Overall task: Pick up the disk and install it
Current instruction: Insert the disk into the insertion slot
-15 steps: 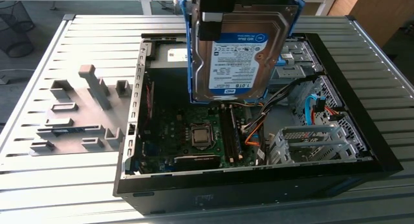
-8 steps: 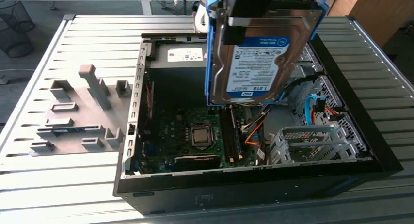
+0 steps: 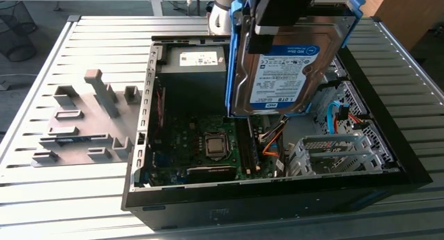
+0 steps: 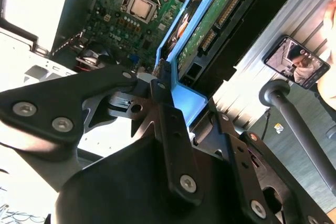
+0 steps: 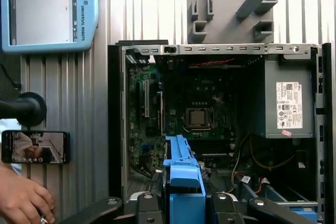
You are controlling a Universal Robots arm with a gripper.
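The disk (image 3: 277, 74) hangs upright above the open computer case (image 3: 139, 162), its white-and-blue label facing the exterior view and a blue carrier frame (image 3: 232, 58) along its edges. My gripper (image 3: 269, 37) is shut on its upper end. In the second wrist view the disk's green circuit-board side (image 4: 212, 30) faces sideways, with my gripper (image 4: 165, 95) closed on the blue frame. In the first wrist view the blue frame (image 5: 182, 174) sticks out from my gripper (image 5: 184, 205) over the case interior.
Inside the case are a dark grey power supply (image 3: 194, 68), orange and blue cables and a grey drive cage (image 3: 333, 151). A grey fixture plate (image 3: 83, 120) lies at the exterior view's left. A pendant (image 5: 47, 11), a phone (image 5: 34, 147) and a hand (image 5: 21, 198) are beside the case.
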